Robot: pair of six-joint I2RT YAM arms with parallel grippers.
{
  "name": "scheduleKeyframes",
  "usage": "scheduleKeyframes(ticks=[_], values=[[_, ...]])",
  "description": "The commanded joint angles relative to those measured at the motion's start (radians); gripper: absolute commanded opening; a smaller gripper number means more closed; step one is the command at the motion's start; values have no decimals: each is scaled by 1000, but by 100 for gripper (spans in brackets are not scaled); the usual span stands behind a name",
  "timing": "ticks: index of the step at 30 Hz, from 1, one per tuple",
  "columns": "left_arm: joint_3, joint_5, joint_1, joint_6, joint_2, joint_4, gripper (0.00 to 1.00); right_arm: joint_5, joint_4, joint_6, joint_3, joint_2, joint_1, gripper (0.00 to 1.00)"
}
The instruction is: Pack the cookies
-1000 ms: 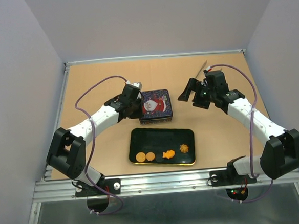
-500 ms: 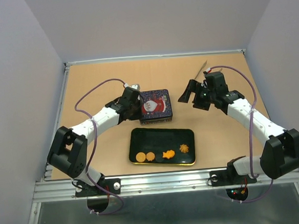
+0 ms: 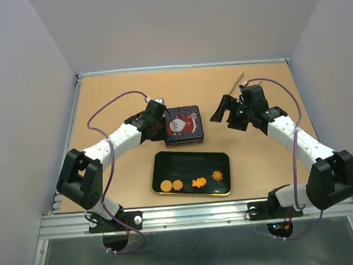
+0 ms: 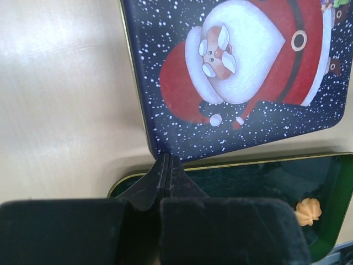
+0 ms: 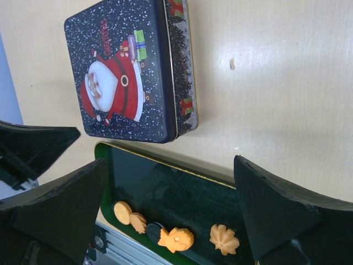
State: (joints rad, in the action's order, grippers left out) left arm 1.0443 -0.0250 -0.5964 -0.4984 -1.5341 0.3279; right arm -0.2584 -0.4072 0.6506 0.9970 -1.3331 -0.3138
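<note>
The cookies lie in a row along the near side of a dark green tray (image 3: 185, 163): two tan rounds (image 3: 165, 185), a dark round (image 5: 152, 231), an orange fish (image 3: 198, 182) and a tan swirl (image 3: 217, 176). They also show in the right wrist view, with the fish (image 5: 176, 239) and the swirl (image 5: 224, 239) nearest. A closed tin with a Santa lid (image 3: 184, 124) stands just beyond the tray. My left gripper (image 3: 162, 127) is shut and empty, its tips (image 4: 167, 160) against the tin's left edge. My right gripper (image 3: 224, 115) is open and empty, right of the tin.
The tin (image 5: 127, 77) and the tray (image 5: 182, 187) sit close together at mid table. A thin stick-like item (image 3: 238, 79) lies at the back right. Grey walls enclose the table on three sides, and a metal rail (image 3: 194, 213) runs along the near edge.
My left gripper has edged slightly farther along the tin's left side. The tin, the tray and my right gripper have hardly moved.
</note>
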Motion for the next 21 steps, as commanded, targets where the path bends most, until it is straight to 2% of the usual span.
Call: scheduleKeyframes(ticks=[1, 6, 8, 9, 10, 11, 12, 13, 16, 18, 20, 21], values=[[129, -56, -3, 34, 37, 101, 0, 22, 24, -32, 29, 15, -1, 100], [252, -81, -3, 99, 109, 87, 0, 27, 16, -46, 74, 21, -1, 100], [243, -101, -3, 127, 165, 28, 0, 25, 16, -51, 84, 28, -1, 100], [215, -119, -2, 139, 231, -5, 3, 25, 16, -52, 86, 37, -1, 100], [201, -140, -3, 153, 262, -60, 19, 25, 18, -54, 94, 41, -1, 100], [189, -214, -3, 159, 291, -78, 41, 25, 16, -61, 95, 49, -1, 100], [172, -248, -3, 165, 339, -93, 80, 27, 18, -63, 97, 61, -2, 100], [166, -297, 0, 187, 371, -111, 98, 28, 16, -68, 98, 71, -1, 100], [161, -383, 3, 202, 403, -121, 99, 34, 16, -71, 95, 98, -1, 100], [133, -496, 7, 201, 445, -147, 99, 36, 18, -74, 85, 113, -1, 100], [82, -614, 7, 243, 503, -251, 99, 36, 19, -77, 72, 130, -1, 100], [9, -647, 7, 268, 525, -356, 99, 38, 18, -77, 68, 143, -1, 100]])
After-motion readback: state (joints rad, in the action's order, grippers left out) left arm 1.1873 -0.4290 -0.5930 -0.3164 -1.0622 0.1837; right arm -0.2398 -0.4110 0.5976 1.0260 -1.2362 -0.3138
